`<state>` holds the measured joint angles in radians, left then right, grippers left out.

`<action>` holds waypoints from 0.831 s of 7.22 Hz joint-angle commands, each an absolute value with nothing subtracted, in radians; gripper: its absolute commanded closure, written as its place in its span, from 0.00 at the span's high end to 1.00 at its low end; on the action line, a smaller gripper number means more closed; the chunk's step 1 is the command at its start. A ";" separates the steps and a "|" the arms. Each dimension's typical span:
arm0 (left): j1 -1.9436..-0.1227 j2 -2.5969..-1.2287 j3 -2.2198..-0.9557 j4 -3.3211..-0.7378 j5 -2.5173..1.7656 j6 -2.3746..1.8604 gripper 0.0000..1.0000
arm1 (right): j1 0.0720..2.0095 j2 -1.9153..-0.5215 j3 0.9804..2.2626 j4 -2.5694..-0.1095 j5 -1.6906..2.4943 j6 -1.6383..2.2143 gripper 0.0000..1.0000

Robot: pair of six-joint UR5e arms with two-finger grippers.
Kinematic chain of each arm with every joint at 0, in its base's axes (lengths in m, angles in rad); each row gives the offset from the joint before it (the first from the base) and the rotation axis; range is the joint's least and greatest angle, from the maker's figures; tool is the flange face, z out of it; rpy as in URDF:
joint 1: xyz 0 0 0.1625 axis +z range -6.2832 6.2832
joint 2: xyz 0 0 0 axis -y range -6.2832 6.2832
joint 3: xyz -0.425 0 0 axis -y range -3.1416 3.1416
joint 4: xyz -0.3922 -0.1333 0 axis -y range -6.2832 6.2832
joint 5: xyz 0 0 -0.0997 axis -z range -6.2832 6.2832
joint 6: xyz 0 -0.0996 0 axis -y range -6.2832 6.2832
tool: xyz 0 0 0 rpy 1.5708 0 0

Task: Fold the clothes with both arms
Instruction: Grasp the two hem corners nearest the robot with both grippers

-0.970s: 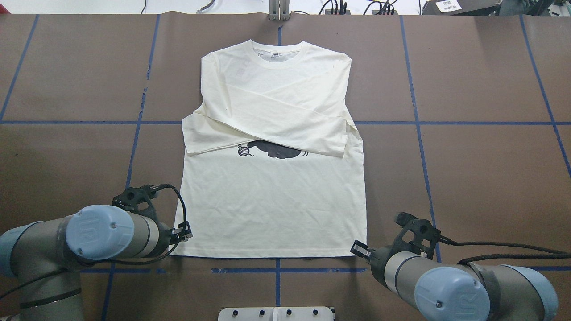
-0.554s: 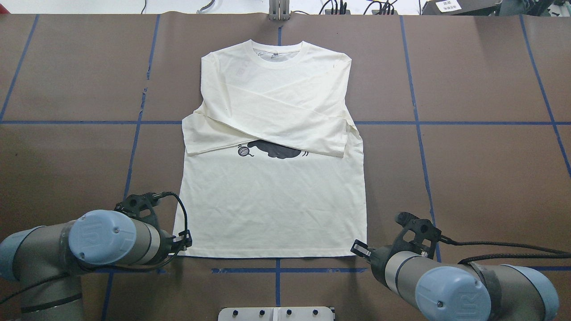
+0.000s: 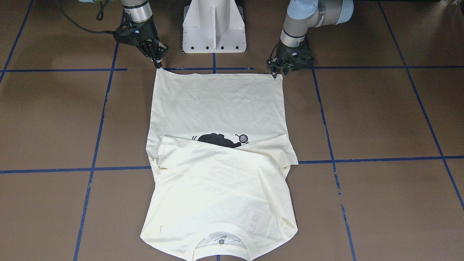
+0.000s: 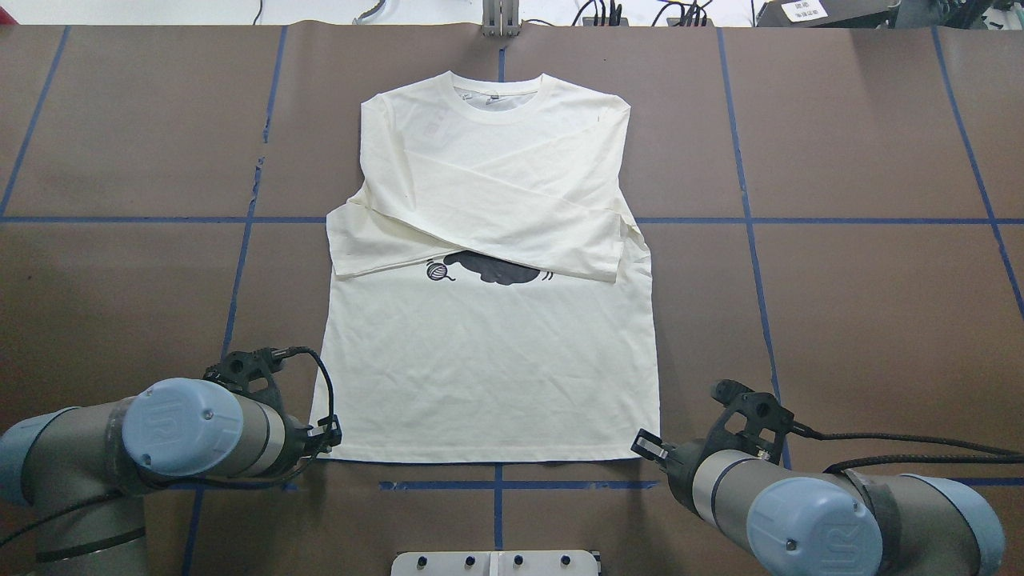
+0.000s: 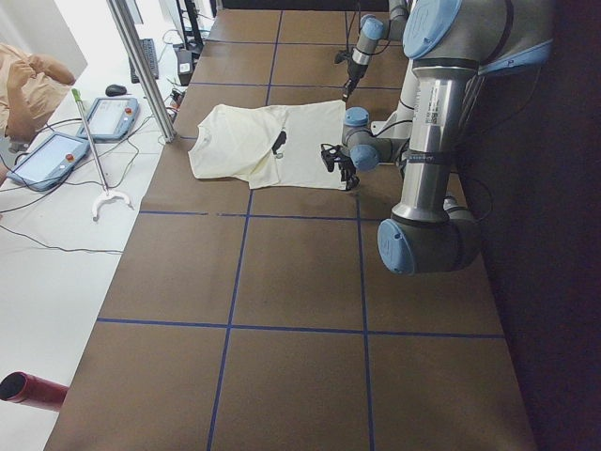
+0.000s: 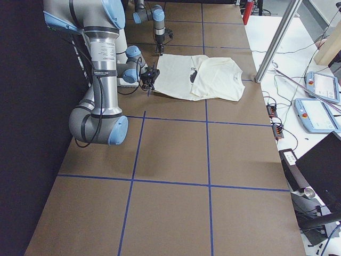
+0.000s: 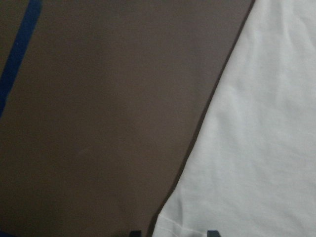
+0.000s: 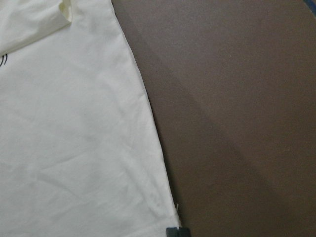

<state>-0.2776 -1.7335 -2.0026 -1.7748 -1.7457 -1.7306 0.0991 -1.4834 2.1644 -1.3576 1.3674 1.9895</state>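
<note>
Two sleeves [image 3: 224, 159], front-facing view: already crossed over the T-shirt [image 3: 217, 105], which lies flat mid-table; the bottom-up fold looks still to do.
Overhead view: left gripper [image 4: 330, 438] and right gripper [image 4: 645, 446] at opposite ends of the hem [image 4: 480, 459]; bare table [image 4: 864, 320] all round.
Left wrist view: fingertips [image 7: 212, 233] spread, straddling the hem's end.
Right wrist view: fingertips [image 8: 177, 232] pressed together at the hem's end; whether they pinch cloth cannot be told.

The cream cat-print T-shirt [image 4: 488, 376] lay flat, sleeves crossed over its chest; the left end effector [image 4: 330, 436] and right end effector [image 4: 645, 445] sat at its hem corners.

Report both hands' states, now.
Left hand: open, astride the T-shirt hem corner.
Right hand: closed at the other corner; grip unclear.
</note>
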 commanded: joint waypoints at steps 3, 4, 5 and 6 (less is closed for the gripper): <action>-0.273 -1.733 -1.991 -1.775 -1.746 -1.721 0.51 | 0.101 -1.486 2.166 -1.358 1.365 1.990 0.00; -0.273 -1.736 -1.991 -1.775 -1.746 -1.721 0.49 | 0.101 -1.486 2.166 -1.358 1.365 1.990 0.00; -0.273 -1.735 -1.990 -1.775 -1.746 -1.721 0.48 | 0.101 -1.486 2.166 -1.358 1.365 1.990 0.00; -0.273 -1.736 -1.990 -1.775 -1.746 -1.721 0.37 | 0.101 -1.486 2.166 -1.358 1.365 1.990 0.00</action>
